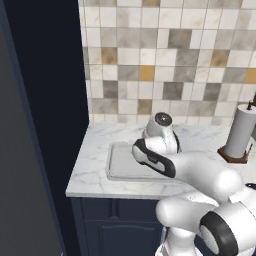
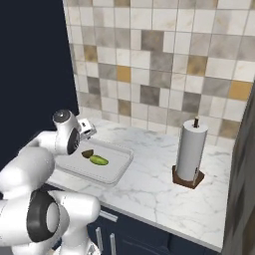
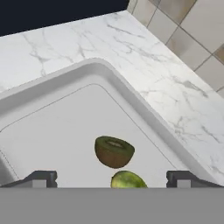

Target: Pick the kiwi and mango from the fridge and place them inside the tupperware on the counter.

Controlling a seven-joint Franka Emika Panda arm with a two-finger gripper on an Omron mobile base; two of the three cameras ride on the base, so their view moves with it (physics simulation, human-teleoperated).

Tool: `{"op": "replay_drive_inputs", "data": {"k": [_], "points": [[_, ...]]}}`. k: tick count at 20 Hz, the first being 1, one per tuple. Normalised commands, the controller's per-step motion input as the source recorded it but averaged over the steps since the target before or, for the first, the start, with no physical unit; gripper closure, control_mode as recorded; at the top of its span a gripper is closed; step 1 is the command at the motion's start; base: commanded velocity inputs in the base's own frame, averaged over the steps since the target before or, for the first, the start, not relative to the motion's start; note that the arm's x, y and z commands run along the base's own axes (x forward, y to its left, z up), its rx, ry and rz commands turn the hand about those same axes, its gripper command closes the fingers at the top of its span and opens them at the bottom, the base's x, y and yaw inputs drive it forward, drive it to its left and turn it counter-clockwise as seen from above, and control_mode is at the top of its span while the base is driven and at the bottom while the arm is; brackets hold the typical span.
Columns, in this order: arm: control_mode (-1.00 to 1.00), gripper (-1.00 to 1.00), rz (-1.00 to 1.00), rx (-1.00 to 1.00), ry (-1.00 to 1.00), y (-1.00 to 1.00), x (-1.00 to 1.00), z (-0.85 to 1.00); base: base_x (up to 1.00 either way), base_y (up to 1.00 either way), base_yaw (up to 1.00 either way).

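My hand (image 3: 112,179) hangs over the tupperware (image 3: 52,131), its two dark fingertips (image 3: 41,178) spread wide apart with nothing between them. Just beyond the tips, the kiwi (image 3: 114,151) lies on the floor of the tupperware, dark brown with a greenish cut face turned up. The mango (image 3: 127,180) lies right beside it, nearer to my hand and between the fingertips as the hand view frames it; whether the two fruits touch I cannot tell. Both sit around the middle of the container, away from its low rim.

The right base view shows the kiwi (image 2: 87,154) and mango (image 2: 98,160) side by side inside the tupperware (image 2: 117,172), which rests on the white marble counter (image 2: 159,194). In the left base view my arm covers the fruit, and the near end of the tupperware (image 1: 117,165) shows on the counter (image 1: 92,170). Both base views show a paper towel roll (image 2: 191,149) standing upright on a brown base, well apart from the container, against the tiled wall (image 2: 164,55).

My arm reaches forward over the counter, bent at the elbow, with the wrist turned down so the hand (image 2: 85,128) points at the container.
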Motion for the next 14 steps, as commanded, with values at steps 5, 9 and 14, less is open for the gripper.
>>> {"op": "replay_drive_inputs", "data": {"k": [5, 9, 14], "points": [[-1.00, -1.00, -0.05, 0.00, -0.19, 0.00, -0.36, 0.52, 0.00, 0.00, 0.00], [-1.00, -1.00, -0.04, 0.00, -0.14, 0.00, -0.29, 0.57, 0.00, 0.00, 0.00], [-1.00, -1.00, -0.03, 0.00, -0.02, 0.00, -0.21, 0.57, 0.00, 0.00, 0.00]]}}
